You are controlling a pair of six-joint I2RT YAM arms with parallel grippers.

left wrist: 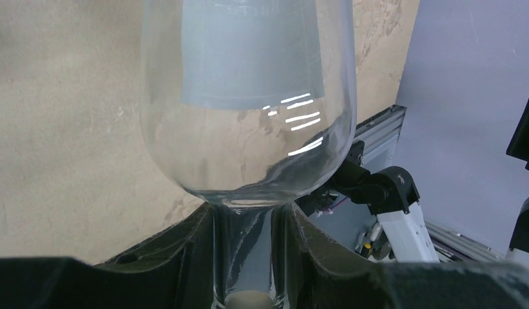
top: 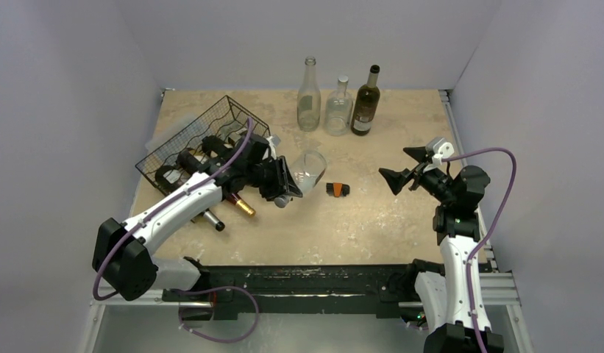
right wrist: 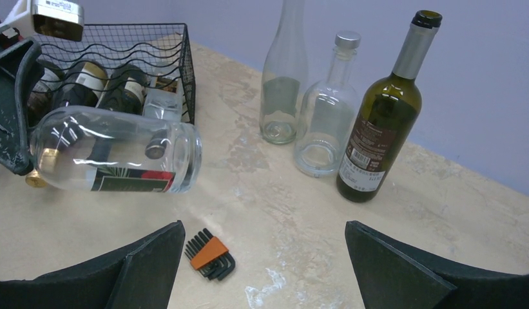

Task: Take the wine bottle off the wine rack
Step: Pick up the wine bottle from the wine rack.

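My left gripper (top: pixel 284 184) is shut on the neck of a clear glass wine bottle (top: pixel 310 170). The bottle is held lying sideways above the table, just right of the wine rack (top: pixel 199 136), a black wire basket. In the left wrist view the bottle's shoulder (left wrist: pixel 249 96) fills the frame and its neck sits between the gripper (left wrist: pixel 245 257) fingers. The right wrist view shows the bottle (right wrist: pixel 120 158) with a dark patterned label, clear of the rack (right wrist: pixel 139 45). Dark bottles (right wrist: pixel 87 84) still lie in the rack. My right gripper (top: pixel 400 168) stands open and empty to the right.
Three bottles stand upright at the back: a tall clear one (top: pixel 308 95), a squat clear one (top: pixel 340 107) and a dark green one (top: pixel 366 101). A hex key set in an orange holder (top: pixel 338 190) lies between the grippers. Two bottle necks (top: pixel 240 206) stick out of the rack's front.
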